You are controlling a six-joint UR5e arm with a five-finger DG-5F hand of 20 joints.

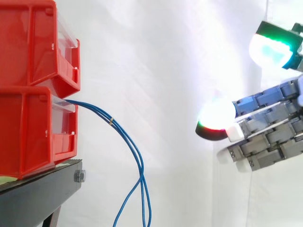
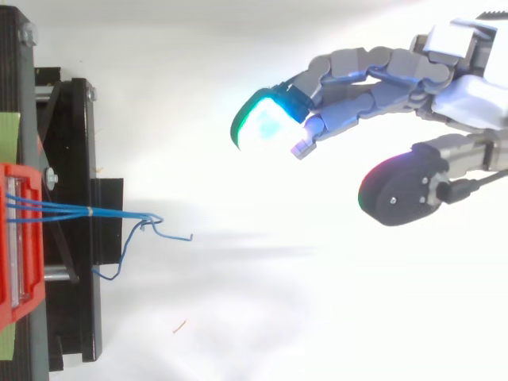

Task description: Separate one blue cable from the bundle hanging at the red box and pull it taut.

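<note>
Well, at the left the red bins [image 1: 28,56] are sitting stacked on the black stand [image 1: 42,189]. The bundle of blue cables [image 1: 94,111] is coming out of the front of the lower bin [image 1: 33,132]. A small pale tie [image 1: 111,121] is binding the strands near the bin, and below it they are drooping and spreading apart. Further right, well apart from the cables, the hand [image 1: 270,132] is hovering with fingers loosely extended and thumb spread away, gripping nothing. The approach looks like the step in hand. It is probably best to aim below the tie, where the strands are parting. The thumb and a fingertip should be closing on the outermost strand alone, then drawing it away from the bin without snagging its neighbours.
</note>
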